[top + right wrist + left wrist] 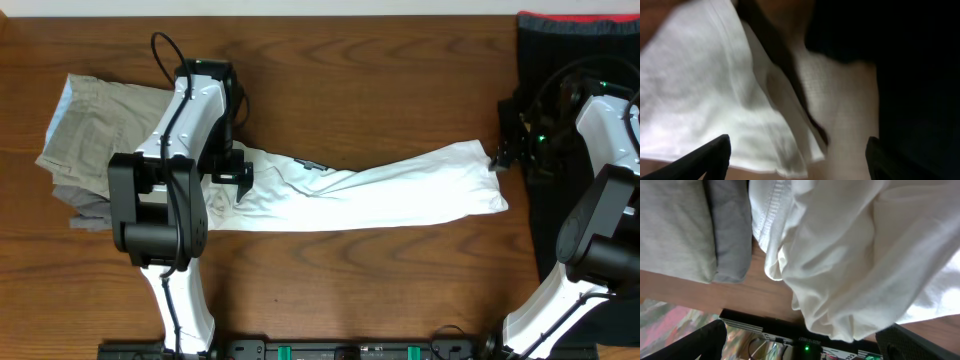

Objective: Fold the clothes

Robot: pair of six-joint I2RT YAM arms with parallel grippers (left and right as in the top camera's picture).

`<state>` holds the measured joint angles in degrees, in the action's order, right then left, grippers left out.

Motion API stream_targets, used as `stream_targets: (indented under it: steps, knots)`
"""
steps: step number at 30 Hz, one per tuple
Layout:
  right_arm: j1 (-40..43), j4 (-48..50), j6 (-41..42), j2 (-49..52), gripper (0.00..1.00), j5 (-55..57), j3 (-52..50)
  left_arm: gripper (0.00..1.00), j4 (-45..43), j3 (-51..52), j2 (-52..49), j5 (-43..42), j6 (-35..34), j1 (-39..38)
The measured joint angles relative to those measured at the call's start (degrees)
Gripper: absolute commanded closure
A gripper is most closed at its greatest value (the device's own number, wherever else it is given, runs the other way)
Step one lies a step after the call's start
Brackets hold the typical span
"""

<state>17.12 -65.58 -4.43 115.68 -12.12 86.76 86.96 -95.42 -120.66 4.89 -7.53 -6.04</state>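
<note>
In the overhead view, the white T-shirt [370,195] lies as a long band on the wooden table [350,80]. Its long axis runs from left to right, with the right end slightly farther. The left gripper [233,176] is over its left end and the right gripper [498,156] is at its right end, so each arm is nearest to its own end. Folded khaki trousers [95,125] lie at the left and a black garment [560,45] at the right. No container is seen.

In the left wrist view, the fingers [695,342] are spread wide and grip nothing. The bunched shirt cloth lies just ahead of them.

In the right wrist view, the fingers [705,155] are also wide apart and hold nothing, and the shirt's edge lies ahead, towards the left
</note>
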Motion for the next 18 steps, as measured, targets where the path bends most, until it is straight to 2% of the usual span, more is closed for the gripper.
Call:
stream_targets:
  steps: [5, 9, 12, 18]
  knots:
    - [0.0, 3.5, -2.9, -0.1, 0.12, -2.2, -2.3, 0.03, 0.0, -0.1, 6.3, -0.4, -0.3, 0.0]
    - [0.0, 3.5, -6.2, -0.1, 0.16, -5.7, -3.2, 0.00, -1.4, -1.0, 16.3, -1.2, -1.7, 0.0]
    - [0.0, 3.5, -7.6, 0.0, 0.22, -7.9, -4.5, 0.02, -4.3, -1.6, 23.9, -1.5, -2.7, 0.1]
    - [0.0, 3.5, -9.7, 1.0, 0.24, -10.0, -7.5, 0.02, -10.2, -1.9, 34.5, -1.7, -3.2, 0.1]
